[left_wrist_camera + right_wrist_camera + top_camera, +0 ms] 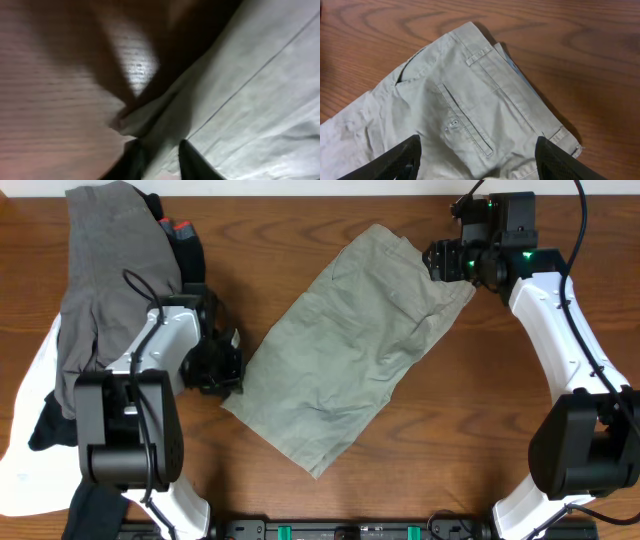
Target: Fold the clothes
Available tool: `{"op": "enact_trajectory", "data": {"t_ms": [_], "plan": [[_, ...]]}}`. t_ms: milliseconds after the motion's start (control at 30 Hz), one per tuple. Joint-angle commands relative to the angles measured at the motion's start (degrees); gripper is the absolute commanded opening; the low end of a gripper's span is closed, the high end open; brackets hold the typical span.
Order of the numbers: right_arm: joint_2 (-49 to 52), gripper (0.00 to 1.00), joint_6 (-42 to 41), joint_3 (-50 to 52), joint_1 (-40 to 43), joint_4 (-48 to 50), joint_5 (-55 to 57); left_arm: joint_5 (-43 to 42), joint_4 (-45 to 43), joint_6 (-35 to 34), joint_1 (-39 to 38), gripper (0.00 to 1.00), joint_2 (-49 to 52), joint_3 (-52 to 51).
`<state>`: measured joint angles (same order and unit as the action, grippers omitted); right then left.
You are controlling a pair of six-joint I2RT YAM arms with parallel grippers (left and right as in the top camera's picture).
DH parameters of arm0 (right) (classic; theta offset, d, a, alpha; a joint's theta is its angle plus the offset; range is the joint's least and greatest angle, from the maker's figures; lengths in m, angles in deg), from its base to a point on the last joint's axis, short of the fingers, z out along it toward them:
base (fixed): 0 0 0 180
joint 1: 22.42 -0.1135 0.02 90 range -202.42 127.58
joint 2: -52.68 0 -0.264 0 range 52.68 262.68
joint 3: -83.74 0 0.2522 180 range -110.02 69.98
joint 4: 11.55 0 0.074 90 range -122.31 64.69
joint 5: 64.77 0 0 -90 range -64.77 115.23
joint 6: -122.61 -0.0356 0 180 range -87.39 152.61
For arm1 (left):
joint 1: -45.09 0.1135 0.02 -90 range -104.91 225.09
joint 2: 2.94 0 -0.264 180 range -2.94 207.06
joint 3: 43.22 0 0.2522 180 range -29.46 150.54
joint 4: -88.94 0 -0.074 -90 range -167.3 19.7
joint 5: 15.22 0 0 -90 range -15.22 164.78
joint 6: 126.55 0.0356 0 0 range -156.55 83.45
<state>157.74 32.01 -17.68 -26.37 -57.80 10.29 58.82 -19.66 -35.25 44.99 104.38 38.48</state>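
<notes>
The khaki-tan shorts point(350, 350) lie diagonally across the middle of the wooden table, folded into a long flat shape. My left gripper point(228, 368) is at their lower-left edge. In the left wrist view its fingers point(160, 160) are close together with a fold of the shorts' hem point(260, 100) between them. My right gripper point(440, 262) is at the upper-right end of the shorts. In the right wrist view its fingers point(477, 145) are spread wide over the waistband and buttoned back pocket point(460, 100), holding nothing.
A pile of other garments lies at the left edge: a grey one point(110, 260) on top, black cloth point(50, 425) and white cloth point(25, 465) below. A small red and black thing point(180, 228) sits at the pile's right edge. Bare wood shows at the right point(470, 410).
</notes>
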Motion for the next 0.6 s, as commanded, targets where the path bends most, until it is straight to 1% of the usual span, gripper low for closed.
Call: {"op": "enact_trajectory", "data": {"t_ms": [0,67,133,200,267,400,500,567], "plan": [[0.09,0.71,1.07,-1.07,0.63,-0.28,0.13,-1.42,0.5,0.85,0.09,0.15,0.02,-0.28],[0.09,0.71,1.07,-1.07,0.66,-0.28,0.13,-1.62,0.48,0.83,0.07,0.14,0.04,-0.28],[0.09,0.71,1.07,-1.07,0.66,-0.28,0.13,-1.64,0.57,0.81,0.02,0.06,0.04,-0.28],[0.09,0.71,1.07,-1.07,0.66,-0.28,0.13,-3.21,0.68,0.81,0.02,0.06,0.02,-0.17],[0.09,0.71,1.07,-1.07,0.66,-0.17,0.13,-6.82,1.75,0.83,0.02,0.06,-0.22,1.25],[0.09,0.7,1.07,-1.07,0.68,0.13,0.13,-11.65,5.81,0.83,-0.66,0.06,-2.4,7.41],[0.07,0.67,0.57,-1.07,1.03,0.09,0.15,-11.93,7.28,0.85,-2.97,0.06,-5.84,11.47],[0.07,0.65,-1.57,-1.07,1.92,0.11,0.13,-11.93,7.08,0.85,-5.73,0.06,-8.72,13.31]]}}
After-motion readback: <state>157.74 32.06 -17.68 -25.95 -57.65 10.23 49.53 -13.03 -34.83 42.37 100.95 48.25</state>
